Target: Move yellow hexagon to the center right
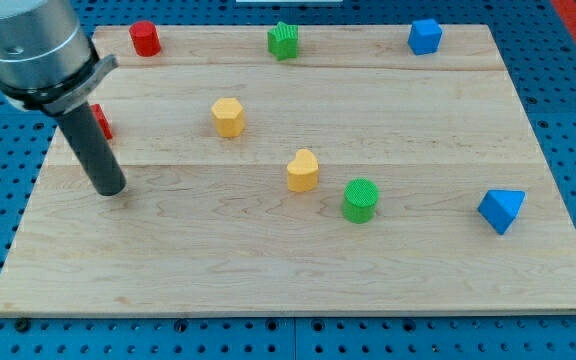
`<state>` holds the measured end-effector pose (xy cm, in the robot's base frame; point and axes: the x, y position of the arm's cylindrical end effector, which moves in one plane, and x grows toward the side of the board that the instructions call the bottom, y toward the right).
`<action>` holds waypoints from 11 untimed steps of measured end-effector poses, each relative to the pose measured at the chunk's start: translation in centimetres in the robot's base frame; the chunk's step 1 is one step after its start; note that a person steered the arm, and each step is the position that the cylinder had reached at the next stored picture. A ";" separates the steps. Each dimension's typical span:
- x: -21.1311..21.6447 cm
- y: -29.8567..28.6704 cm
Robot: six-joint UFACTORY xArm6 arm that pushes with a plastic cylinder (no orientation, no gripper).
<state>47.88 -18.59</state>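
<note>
Left of yellow hexagon, well apart, my tip.

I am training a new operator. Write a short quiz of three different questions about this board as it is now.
1. True or false: my tip touches the yellow hexagon.
2. Which block lies nearest the yellow heart-shaped block? A) green cylinder B) blue cube C) red cylinder
3. Fill in: the rod partly hides a ___ block at the view's left.

Key: 1 false; 2 A; 3 red
</note>
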 end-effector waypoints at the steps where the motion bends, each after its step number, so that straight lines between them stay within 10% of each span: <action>1: 0.0 5.6; 3: -1.4 7.6; 5: -11.5 8.8; 8: -8.4 31.9; 11: -9.7 27.8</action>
<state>38.23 9.20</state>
